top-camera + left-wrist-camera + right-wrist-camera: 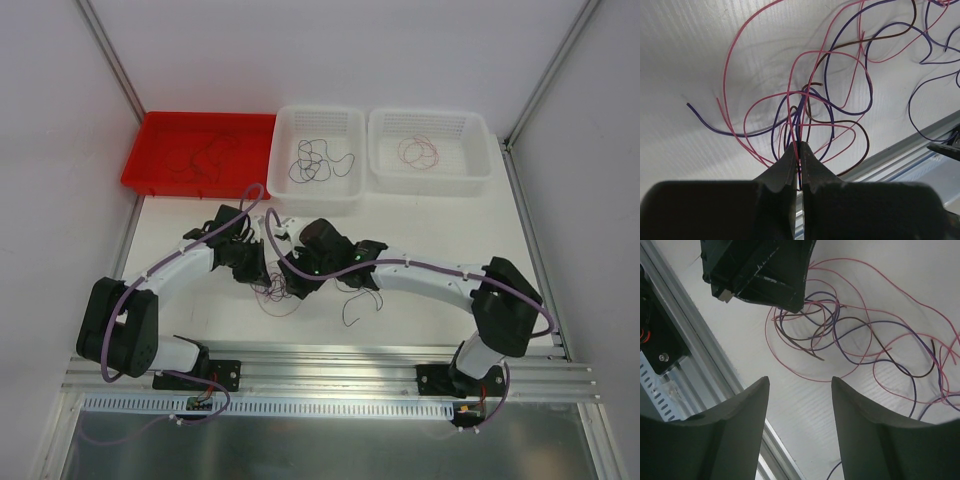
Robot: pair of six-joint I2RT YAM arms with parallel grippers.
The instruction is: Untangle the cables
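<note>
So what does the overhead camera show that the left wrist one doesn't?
Only overhead: both arms, plus a red tray, a middle basket and a right basket along the far side, each with some cables in it. Only the left wrist: the left pincer shut on several strands, close up. Both: the tangle lying on the white table.

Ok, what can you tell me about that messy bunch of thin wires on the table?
The tangled bunch of hair-thin red, purple and dark brown wires spreads in loose, crossing loops over the white table. They look bendy and plastic-coated. The left gripper is shut on several strands, pinching them together; the loose ends curl free.
</note>
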